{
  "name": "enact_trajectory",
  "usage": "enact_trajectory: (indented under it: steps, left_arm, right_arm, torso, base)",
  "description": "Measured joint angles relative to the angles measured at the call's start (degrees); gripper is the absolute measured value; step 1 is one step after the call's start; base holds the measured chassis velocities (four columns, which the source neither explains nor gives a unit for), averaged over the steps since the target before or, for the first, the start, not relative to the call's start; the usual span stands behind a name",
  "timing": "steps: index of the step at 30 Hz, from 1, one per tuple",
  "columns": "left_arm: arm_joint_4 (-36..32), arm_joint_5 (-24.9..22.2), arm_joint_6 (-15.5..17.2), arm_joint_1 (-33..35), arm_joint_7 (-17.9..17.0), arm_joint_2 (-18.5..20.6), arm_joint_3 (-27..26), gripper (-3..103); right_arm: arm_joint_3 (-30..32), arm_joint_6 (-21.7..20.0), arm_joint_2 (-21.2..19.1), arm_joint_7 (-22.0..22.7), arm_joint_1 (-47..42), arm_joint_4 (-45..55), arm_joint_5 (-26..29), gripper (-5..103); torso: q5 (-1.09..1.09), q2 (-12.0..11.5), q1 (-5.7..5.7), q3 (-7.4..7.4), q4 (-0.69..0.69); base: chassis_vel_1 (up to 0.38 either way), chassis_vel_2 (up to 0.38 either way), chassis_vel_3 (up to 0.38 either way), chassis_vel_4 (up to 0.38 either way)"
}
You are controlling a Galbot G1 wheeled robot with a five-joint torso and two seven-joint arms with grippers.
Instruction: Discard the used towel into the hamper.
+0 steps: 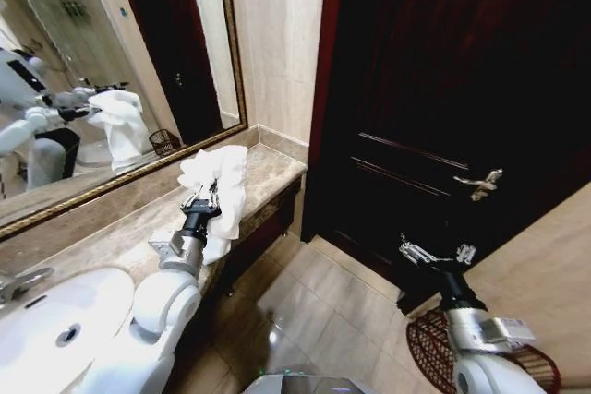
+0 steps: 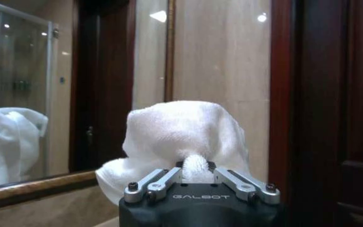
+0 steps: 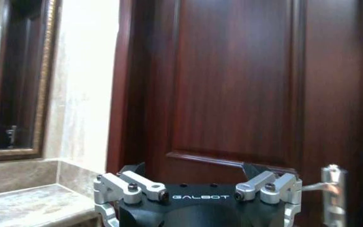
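In the head view the white towel (image 1: 224,180) hangs bunched over the far end of the marble counter (image 1: 268,165). My left gripper (image 1: 205,198) is shut on it from the near side. The left wrist view shows the towel (image 2: 181,135) piled over the closed fingertips (image 2: 168,174), with a fold pinched between them. The hamper (image 1: 427,346), a dark red-brown wire basket, stands on the floor at the lower right, partly hidden behind my right arm. My right gripper (image 1: 436,252) hovers above it near the dark door, open and holding nothing. Its fingers (image 3: 266,184) show spread wide in the right wrist view.
A white sink (image 1: 55,320) is set into the counter at the near left. A gold-framed mirror (image 1: 138,62) backs the counter. The dark wooden door (image 1: 443,89) with a metal handle (image 1: 482,182) stands ahead. Tiled floor (image 1: 323,302) lies between counter and hamper.
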Motion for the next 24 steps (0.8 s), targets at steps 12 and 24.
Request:
enact_trajectory:
  steps: [12,24]
  left_arm:
    - [1.1,1.2,-3.0,0.7,1.4,-0.4,-0.1,10]
    - [1.3,1.0,-4.1,1.4,2.6,-0.8,-0.1,10]
  right_arm:
    - [-0.2,0.4,0.1,1.2,0.3,0.1,0.0,100]
    - [-0.2,0.0,0.2,1.4,0.0,0.6,0.0,100]
  torso:
    - [-0.04,0.0,-0.02,-0.01,0.03]
    - [-0.03,0.0,0.00,0.00,0.02]
  base:
    - [0.004,-0.007,-0.036,-0.035]
    - [-0.078,-0.059,-0.056,-0.056]
